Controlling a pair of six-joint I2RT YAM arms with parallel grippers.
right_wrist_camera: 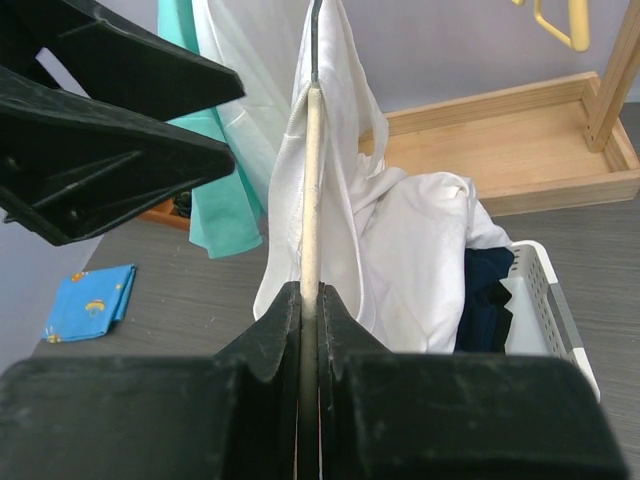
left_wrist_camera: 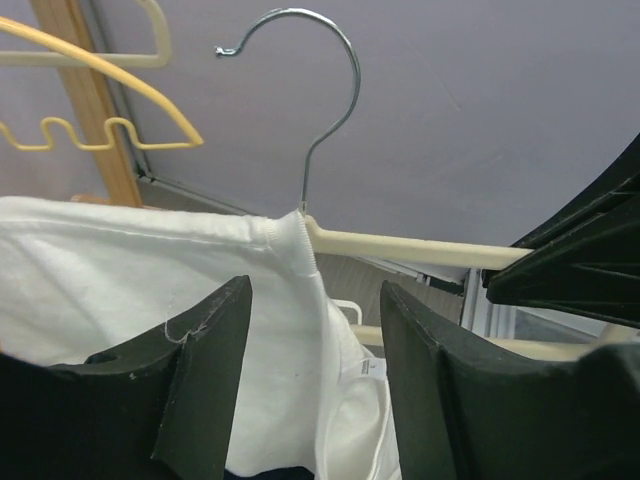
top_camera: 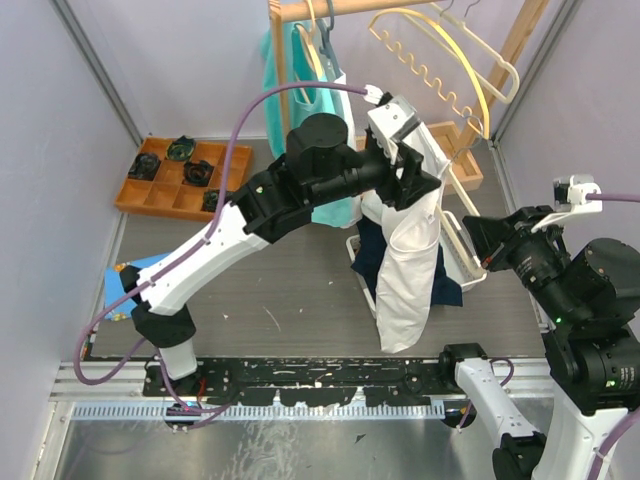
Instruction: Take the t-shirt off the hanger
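— Purple walls (top_camera: 180, 60) stand all round a grey table (top_camera: 290, 290). What hangs in the middle of the top view?

— A white t-shirt (top_camera: 410, 270). It hangs down long, just right of the middle, in front of a white basket (top_camera: 468, 268).

— Is the shirt on its hanger?

— Yes. In the left wrist view its neck sits on a cream hanger (left_wrist_camera: 400, 245) with a silver hook. One bare arm of the hanger sticks out to the right.

— Who holds the hanger?

— The right gripper (right_wrist_camera: 309, 295). In its own view the two black fingers are pressed together on the cream bar, low in the middle of the frame.

— And the left gripper (left_wrist_camera: 315, 330)?

— Its fingers stand apart at the bottom of its view. The shirt's shoulder shows in the gap between them. I cannot tell if they touch the cloth.

— What is in the basket?

— Dark blue clothes (top_camera: 368, 255). They poke out on both sides of the shirt.

— What else can you see?

— A wooden rail (top_camera: 300, 10) runs along the top of the frame. A teal top (top_camera: 275, 70) hangs from it, and yellow hangers (top_camera: 450, 70) hang to the right. An orange tray (top_camera: 150, 190) with little boxes sits at the left. A blue cloth (top_camera: 125, 275) lies below it, near the left edge.
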